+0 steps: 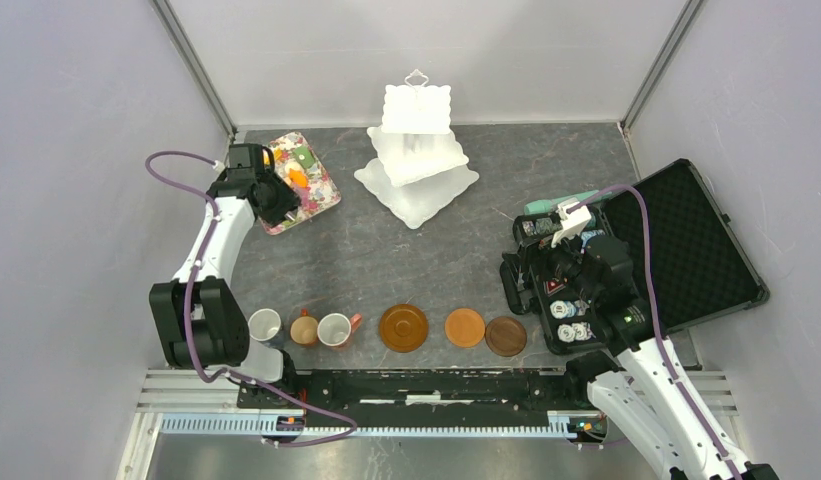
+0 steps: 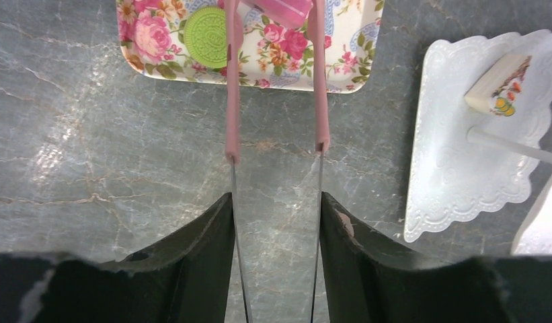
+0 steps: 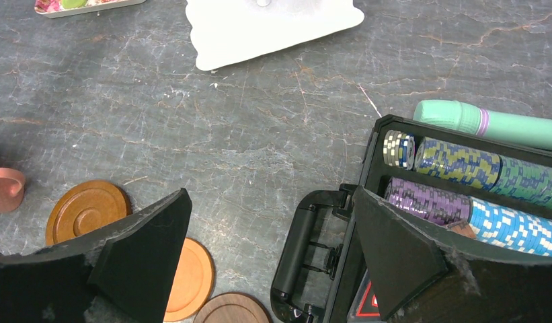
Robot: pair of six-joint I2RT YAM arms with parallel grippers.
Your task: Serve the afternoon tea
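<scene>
- Top view: the white stand [image 1: 416, 165] is seen at twelve o'clock on the table [image 1: 386, 260], the mugs [image 1: 304, 329] and saucers [image 1: 464, 327] at six.
- Left wrist: the left pincer [image 2: 276, 208] is clamped on tongs [image 2: 232, 101], which are still open around a pink cake [image 2: 286, 10] on the floral tray [image 2: 165, 64].
- Right wrist: the right pincer [image 3: 269, 202] is held apart at the chip case [image 3: 461, 195].

Light comes down soft and even from overhead, bright enough everywhere. Shadows under the white stand [image 1: 416, 175] and the mugs [image 1: 304, 330] are short and faint. In the left wrist view the grey table [image 2: 91, 134] carries pale glare patches, and the stand's bottom plate nearly bleaches out. The overhead picture is sharp, its side walls [image 1: 86, 150] leaning outward.
</scene>
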